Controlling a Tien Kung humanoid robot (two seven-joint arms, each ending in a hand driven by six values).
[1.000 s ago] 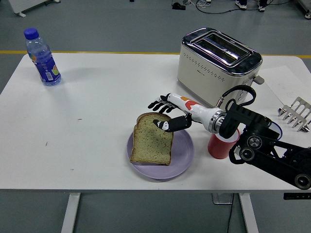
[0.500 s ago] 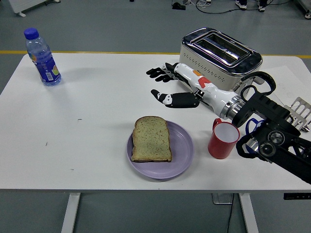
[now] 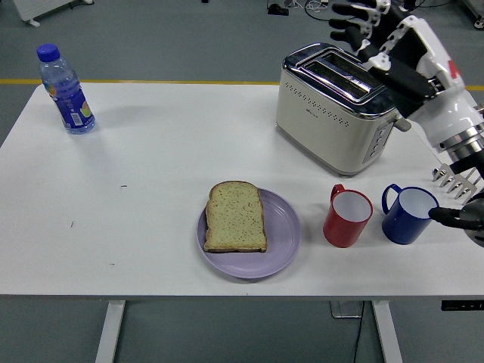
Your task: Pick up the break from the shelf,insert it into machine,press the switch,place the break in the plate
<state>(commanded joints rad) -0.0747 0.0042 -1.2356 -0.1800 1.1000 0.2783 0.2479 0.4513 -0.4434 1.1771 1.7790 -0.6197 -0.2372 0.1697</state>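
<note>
Right hand [image 3: 389,41] raised above toaster [image 3: 338,106], fingers [image 3: 349,26] spread, holding nothing. Bread slice [image 3: 235,217] lies flat on purple plate [image 3: 286,242], well below and left of fingertips. Looks light, soft, crumbly; likely best pinched gently at crust edge. Left hand out of view.

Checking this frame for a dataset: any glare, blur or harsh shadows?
Head view: sharp, evenly lit, with soft shadows under the plate and mugs; glare only on the toaster chrome top; the raised right hand looks slightly soft.
</note>
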